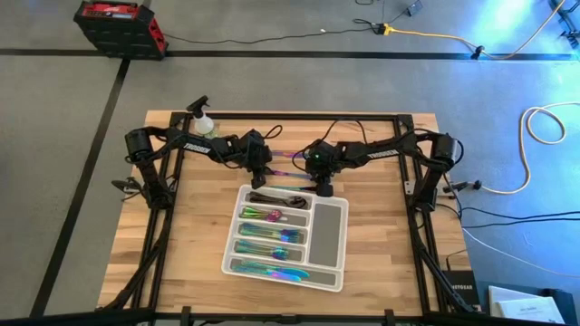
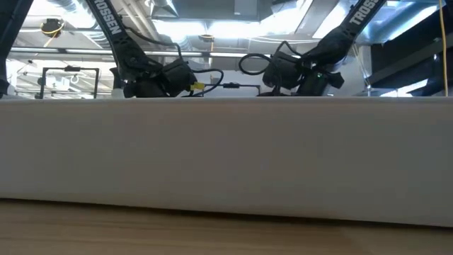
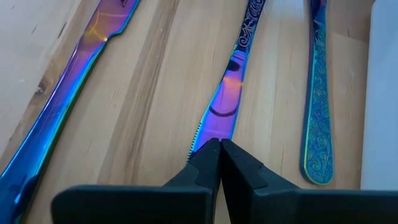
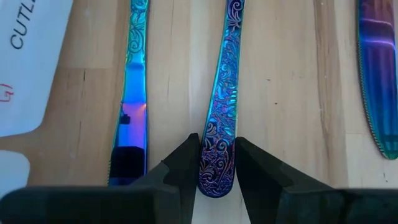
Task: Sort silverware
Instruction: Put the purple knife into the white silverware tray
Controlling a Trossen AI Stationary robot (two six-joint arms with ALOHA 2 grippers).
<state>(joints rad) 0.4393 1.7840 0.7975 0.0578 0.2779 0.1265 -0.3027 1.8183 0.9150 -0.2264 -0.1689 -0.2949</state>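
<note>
From above, the wooden table (image 1: 381, 263) carries a white compartment tray (image 1: 330, 226) near its middle, lying slightly askew. Its slots hold iridescent silverware (image 1: 267, 251) with long axes running roughly from nine to three o'clock, and a dark spoon (image 1: 276, 198) rests in the topmost slot. A few loose pieces (image 1: 288, 155) lie on the bare wood at the tray's twelve o'clock, between the two arms. The left gripper (image 1: 260, 172) hangs at about eleven o'clock from the tray, the right gripper (image 1: 323, 186) at about one o'clock, just over the tray's far edge. A spray bottle (image 1: 204, 119) stands at the table's far left.

At table height a pale wall (image 2: 226, 156) — the tray's side, close up — blocks nearly everything; only the arms' upper parts show over it, and neither set of fingers can be seen.

Past the left wrist, the left gripper (image 3: 219, 149) has its fingers pressed together, nothing between them, their tips just over the blade of a rainbow knife (image 3: 225, 99) whose long axis runs straight away from the gripper. A second knife (image 3: 68, 106) slants beside it, and a patterned handle (image 3: 319, 118) lies on the other side.

Past the right wrist, the right gripper (image 4: 217, 155) is clamped on the rounded end of an engraved handle (image 4: 222, 106) — fingers touching both its edges, its long axis leading directly away. Another blue handle (image 4: 132, 93) lies parallel, and a serrated blade (image 4: 379, 81) sits apart.
</note>
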